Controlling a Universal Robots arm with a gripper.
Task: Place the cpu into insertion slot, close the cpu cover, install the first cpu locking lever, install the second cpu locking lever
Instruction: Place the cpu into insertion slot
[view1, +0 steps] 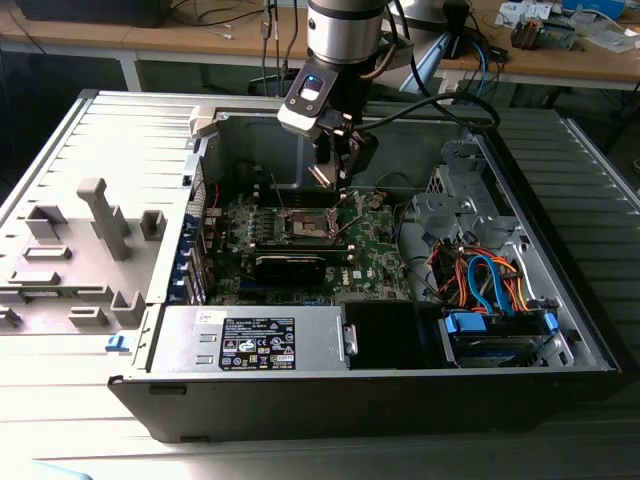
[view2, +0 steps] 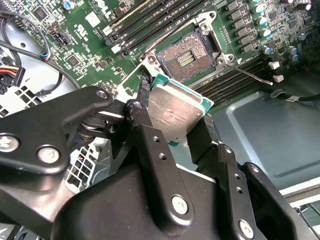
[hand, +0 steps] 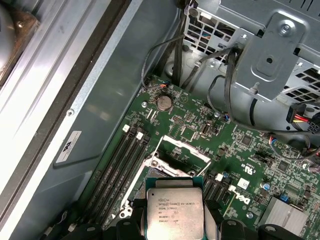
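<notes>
Your fingers (view2: 150, 145) are clamped on the chip (view2: 175, 112), which hangs near the open socket (view2: 186, 56) just beyond them, not touching. Placing is the step in hand; I judge seating needs the chip squared and level.

One cpu (view2: 176, 111), one insertion slot (view2: 185, 57), two fingers (view2: 150, 145).

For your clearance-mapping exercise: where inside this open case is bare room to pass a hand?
Bare metal panel between the memory slots and the case rim. Crowded: cables at the exterior view's right; gripper holding the cpu by the insertion slot.
</notes>
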